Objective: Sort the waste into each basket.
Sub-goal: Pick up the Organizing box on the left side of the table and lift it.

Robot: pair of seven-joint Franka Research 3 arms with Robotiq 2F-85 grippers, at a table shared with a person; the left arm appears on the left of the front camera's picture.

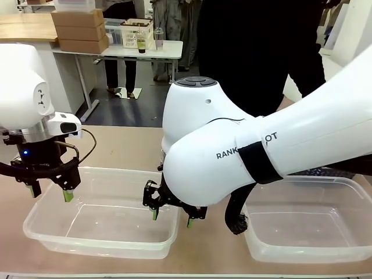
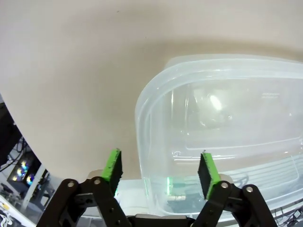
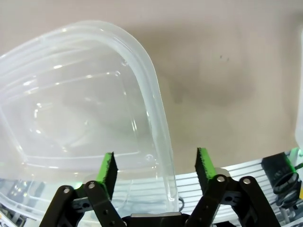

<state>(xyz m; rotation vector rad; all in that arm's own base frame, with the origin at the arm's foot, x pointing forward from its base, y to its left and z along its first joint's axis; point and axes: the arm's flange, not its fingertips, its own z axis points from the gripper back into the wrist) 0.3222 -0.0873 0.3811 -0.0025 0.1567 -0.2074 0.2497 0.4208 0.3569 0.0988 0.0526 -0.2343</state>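
Note:
Two clear plastic tubs, the baskets, stand on the tan table: one at the near left (image 1: pixel 99 241) and one at the near right (image 1: pixel 308 256). My left gripper (image 1: pixel 51 192) is open, its fingers astride the left tub's left end wall. In the left wrist view the tub's rim (image 2: pixel 142 109) runs between the open left gripper (image 2: pixel 161 170) and its green pads (image 2: pixel 112 168). My right gripper (image 1: pixel 172 218) is open astride the same tub's right end wall. The right wrist view shows the rim (image 3: pixel 151 85) passing through the open right gripper (image 3: pixel 156 169). Both tubs look empty. The waste is out of view.
My right arm (image 1: pixel 261 157) crosses the middle of the front view and hides much of the table behind it. A person in dark clothes (image 1: pixel 250 52) stands at the far side. Bare tabletop (image 1: pixel 122 148) lies beyond the left tub.

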